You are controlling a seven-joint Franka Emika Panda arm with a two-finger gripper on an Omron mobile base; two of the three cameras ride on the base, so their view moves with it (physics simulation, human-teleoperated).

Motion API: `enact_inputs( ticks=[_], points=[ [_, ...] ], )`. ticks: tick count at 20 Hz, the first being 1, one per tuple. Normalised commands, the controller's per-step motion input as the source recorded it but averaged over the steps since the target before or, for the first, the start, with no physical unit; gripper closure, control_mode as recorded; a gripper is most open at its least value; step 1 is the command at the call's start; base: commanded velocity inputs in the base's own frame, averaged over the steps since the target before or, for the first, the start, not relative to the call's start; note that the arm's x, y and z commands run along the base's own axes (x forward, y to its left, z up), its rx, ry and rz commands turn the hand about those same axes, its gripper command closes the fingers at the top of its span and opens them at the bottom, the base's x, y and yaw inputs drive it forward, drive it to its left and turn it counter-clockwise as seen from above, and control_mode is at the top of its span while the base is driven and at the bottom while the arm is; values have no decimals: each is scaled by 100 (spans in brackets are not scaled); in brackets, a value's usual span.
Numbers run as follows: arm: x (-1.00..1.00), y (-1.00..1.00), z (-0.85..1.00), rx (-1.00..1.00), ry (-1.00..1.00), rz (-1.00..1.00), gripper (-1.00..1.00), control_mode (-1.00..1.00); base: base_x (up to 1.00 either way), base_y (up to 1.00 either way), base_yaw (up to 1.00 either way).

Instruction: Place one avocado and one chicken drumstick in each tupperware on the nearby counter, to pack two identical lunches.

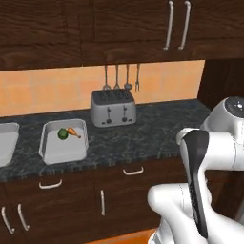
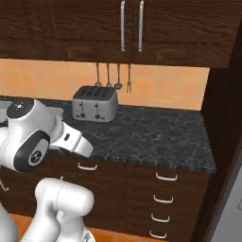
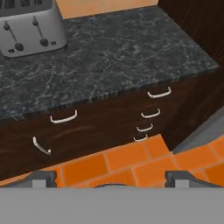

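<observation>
The long black-grey marbled stone counter (image 1: 157,128) runs over dark brown wooden drawer fronts with curved silver handles. In the left base view a silver four-slot toaster (image 1: 113,107) stands at its back edge, and a shallow white rectangular tupperware (image 1: 64,141) lies at the toaster's eight o'clock. Another white tub's edge (image 1: 8,143) lies at nine o'clock of that tupperware.

Black-grey marbled stone surface (image 1: 143,136), silver metal toaster (image 1: 113,107), green round avocado (image 1: 62,134), orange floor tiles (image 3: 127,159), dark brown wooden drawer fronts (image 2: 142,194).
</observation>
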Motion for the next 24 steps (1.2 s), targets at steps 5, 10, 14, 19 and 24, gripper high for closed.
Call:
enact_inputs(
  ticks=[5, 10, 14, 19, 24],
  points=[
    [0, 0, 0, 0, 0, 0, -100, 100, -15, -100, -8],
    [0, 0, 0, 0, 0, 0, -100, 100, 1, -100, -5],
    [0, 0, 0, 0, 0, 0, -100, 100, 6, -100, 0],
    [0, 0, 0, 0, 0, 0, -100, 100, 8, -100, 0],
    [0, 0, 0, 0, 0, 0, -100, 100, 5, -100, 0]
  ],
)
